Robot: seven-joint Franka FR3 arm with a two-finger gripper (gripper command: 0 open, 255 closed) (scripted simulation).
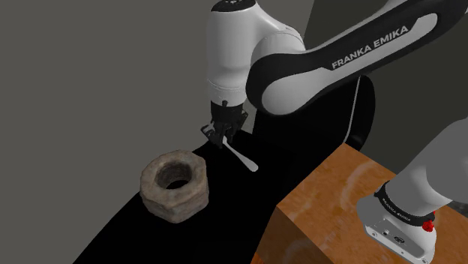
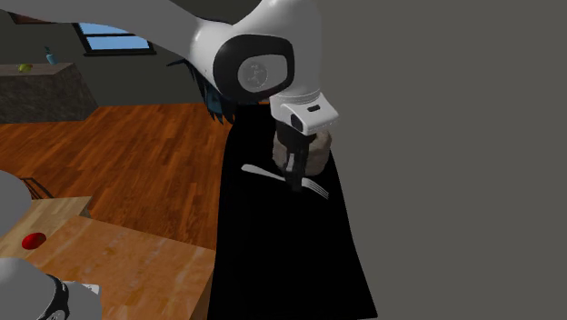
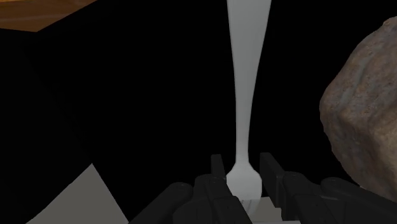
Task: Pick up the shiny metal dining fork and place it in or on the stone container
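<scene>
A pale metal fork [image 1: 241, 157] lies on the black tabletop [image 1: 225, 217], its handle pointing toward the stand. My gripper [image 1: 220, 141] reaches straight down onto the fork's head end. In the wrist view the fork [image 3: 247, 95] runs away from the gripper [image 3: 243, 175], whose fingers clasp the tine end from both sides. The stone container [image 1: 157, 176], a rough hexagonal ring with a round hollow, sits on the table at the shoulder view's left of the fork. It bulges in beside the gripper [image 3: 362, 114]. In the second exterior view the fork [image 2: 259, 170] crosses under the gripper [image 2: 296, 185], the container [image 2: 318, 155] just behind.
The wooden stand [image 1: 330, 202] borders the table at the shoulder view's lower right. A grey wall rises behind the table. The second exterior view shows wooden floor [image 2: 136, 155] beyond the table's edge and a stone counter [image 2: 45, 91] far off.
</scene>
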